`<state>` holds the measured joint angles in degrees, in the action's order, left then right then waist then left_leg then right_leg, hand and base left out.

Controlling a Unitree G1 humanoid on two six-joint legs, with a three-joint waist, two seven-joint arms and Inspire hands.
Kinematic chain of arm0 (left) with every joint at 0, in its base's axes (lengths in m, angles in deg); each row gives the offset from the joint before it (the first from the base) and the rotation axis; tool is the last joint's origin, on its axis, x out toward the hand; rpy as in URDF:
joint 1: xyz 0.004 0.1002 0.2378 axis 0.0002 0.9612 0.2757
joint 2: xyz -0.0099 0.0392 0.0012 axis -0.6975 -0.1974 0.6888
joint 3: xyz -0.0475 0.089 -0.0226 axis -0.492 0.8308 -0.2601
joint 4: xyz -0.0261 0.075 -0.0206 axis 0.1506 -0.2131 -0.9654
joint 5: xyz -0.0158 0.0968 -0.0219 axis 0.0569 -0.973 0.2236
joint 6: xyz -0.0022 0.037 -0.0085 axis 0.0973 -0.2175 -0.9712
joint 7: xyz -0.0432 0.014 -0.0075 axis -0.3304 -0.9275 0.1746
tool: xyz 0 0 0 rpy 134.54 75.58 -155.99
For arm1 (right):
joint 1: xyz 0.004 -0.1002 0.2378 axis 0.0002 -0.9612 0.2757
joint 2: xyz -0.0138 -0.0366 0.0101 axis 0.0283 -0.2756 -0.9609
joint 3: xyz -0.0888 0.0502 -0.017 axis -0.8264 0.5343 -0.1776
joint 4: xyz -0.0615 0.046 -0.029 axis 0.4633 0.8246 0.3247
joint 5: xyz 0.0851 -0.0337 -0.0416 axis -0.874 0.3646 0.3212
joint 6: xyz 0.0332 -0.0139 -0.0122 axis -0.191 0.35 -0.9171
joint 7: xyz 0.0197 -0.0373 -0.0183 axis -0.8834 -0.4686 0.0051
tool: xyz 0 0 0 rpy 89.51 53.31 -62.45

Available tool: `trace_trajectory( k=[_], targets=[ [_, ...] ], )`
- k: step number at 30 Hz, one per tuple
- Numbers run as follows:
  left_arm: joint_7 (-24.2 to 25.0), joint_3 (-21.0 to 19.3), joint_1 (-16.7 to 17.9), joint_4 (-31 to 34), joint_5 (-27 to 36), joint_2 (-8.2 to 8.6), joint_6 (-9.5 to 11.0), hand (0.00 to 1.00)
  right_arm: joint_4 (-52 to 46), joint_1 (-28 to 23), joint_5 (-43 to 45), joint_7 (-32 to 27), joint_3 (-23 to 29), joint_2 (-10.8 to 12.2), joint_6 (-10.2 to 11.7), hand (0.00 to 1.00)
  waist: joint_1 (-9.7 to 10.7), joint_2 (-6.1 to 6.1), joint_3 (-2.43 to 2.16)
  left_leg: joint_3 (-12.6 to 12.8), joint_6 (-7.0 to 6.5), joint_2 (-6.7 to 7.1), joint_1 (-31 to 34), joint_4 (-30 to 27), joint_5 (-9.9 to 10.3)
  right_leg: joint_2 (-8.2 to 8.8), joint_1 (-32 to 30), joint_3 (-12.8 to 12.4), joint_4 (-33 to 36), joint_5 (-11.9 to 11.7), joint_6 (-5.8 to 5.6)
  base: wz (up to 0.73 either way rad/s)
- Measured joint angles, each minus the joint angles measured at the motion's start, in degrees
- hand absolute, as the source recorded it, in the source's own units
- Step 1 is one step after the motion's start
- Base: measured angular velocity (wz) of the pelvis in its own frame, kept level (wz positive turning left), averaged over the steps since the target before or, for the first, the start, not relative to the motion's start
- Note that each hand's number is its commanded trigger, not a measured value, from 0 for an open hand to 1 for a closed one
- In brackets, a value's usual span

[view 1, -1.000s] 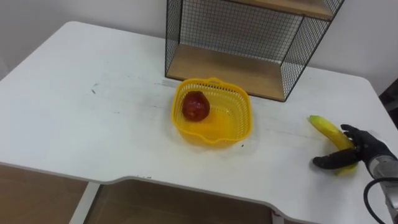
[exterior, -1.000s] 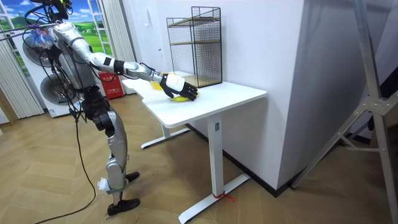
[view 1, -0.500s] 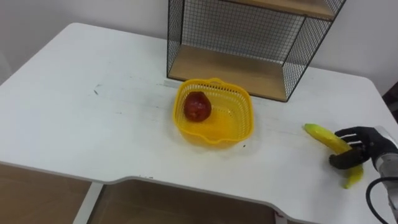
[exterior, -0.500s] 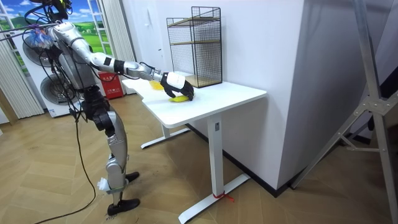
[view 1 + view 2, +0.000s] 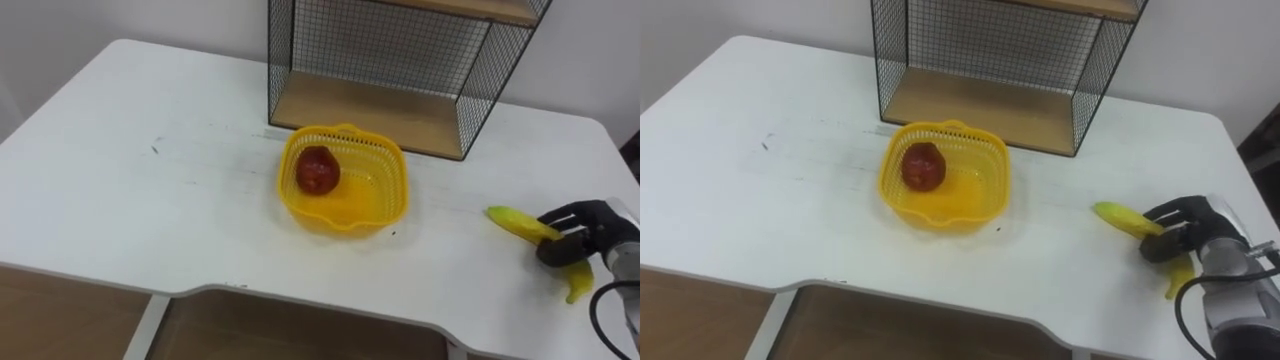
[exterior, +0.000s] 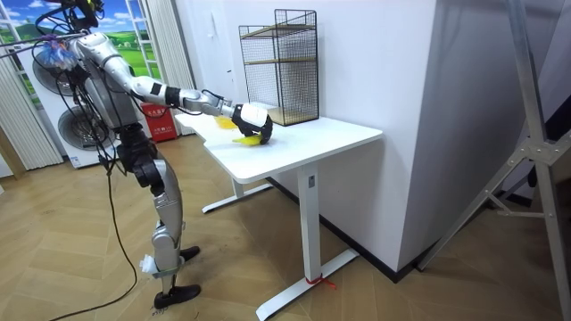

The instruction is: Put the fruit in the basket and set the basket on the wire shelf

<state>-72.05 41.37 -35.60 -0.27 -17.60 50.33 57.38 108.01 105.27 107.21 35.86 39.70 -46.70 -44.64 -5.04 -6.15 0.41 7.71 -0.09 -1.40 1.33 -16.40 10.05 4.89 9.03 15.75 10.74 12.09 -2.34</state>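
Observation:
A yellow banana (image 5: pixel 509 220) lies near the table's right edge, and my right hand (image 5: pixel 578 233) has its dark fingers curled round its middle. One end of the fruit points left toward the basket; the other end sticks out below the hand toward the front edge. A yellow plastic basket (image 5: pixel 394 198) stands mid-table with a red apple (image 5: pixel 316 170) inside, against its left wall. Just behind it stands the black wire shelf (image 5: pixel 470 100) with a wooden floor board. In the room view the right hand (image 6: pixel 255 120) reaches over the table from the room view's left.
The white table (image 5: pixel 150 200) has broad bare room left of the basket and a curved cut-out in its front edge. The shelf's open front faces the basket. Beside the table in the room view stands a white wall (image 6: pixel 384 71).
My right hand's fingers have curled in round the banana. The banana has swung, so one end now points left and the other toward the front edge. Basket and apple stay put.

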Motion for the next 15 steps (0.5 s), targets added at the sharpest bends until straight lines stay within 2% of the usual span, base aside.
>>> trace_trajectory(
  k=[4, 9, 11, 15],
  targets=[
    [0.0, 1.3, -0.3, -0.4, 0.9, -0.32, -0.1, 0.00, -0.1, 0.0, -0.5, 0.2, 0.0, 0.1, -0.1, 1.00, 0.1, -0.36, 0.16, 0.0, -0.02, 0.01, 0.2, 0.0, 0.0, 0.00, -0.1, 0.0, -0.1, 0.0, 0.00, 0.00],
    [0.1, 1.1, -0.8, -0.3, 0.9, -0.29, 0.0, 0.00, -3.3, 0.0, -0.3, 0.6, -0.4, 0.3, -1.6, 1.00, 0.2, -0.36, -0.19, 0.2, -0.05, -0.01, 1.0, -0.6, 0.0, -0.01, -1.0, -0.3, -0.1, 0.0, 0.00, -0.02],
    [0.1, 1.0, -1.0, -0.3, 0.9, -0.31, 0.0, 0.00, -7.4, 0.0, 0.6, 1.7, -1.9, 0.5, -2.6, 1.00, 0.1, 0.08, -0.37, 0.7, -0.06, -0.10, 1.2, -0.4, 0.0, -0.02, -1.6, -0.9, 0.1, 0.0, 0.00, -0.10],
    [0.1, 1.0, -1.2, -0.2, 0.8, -0.39, 0.0, 0.00, -17.3, -0.6, 1.3, 3.3, -3.8, 1.7, -3.3, 1.00, 0.3, 0.38, -0.54, 1.1, -0.06, -0.13, 1.1, -0.1, 0.0, 0.01, -1.9, -1.2, 0.1, 0.0, 0.01, -0.06]
  ],
)
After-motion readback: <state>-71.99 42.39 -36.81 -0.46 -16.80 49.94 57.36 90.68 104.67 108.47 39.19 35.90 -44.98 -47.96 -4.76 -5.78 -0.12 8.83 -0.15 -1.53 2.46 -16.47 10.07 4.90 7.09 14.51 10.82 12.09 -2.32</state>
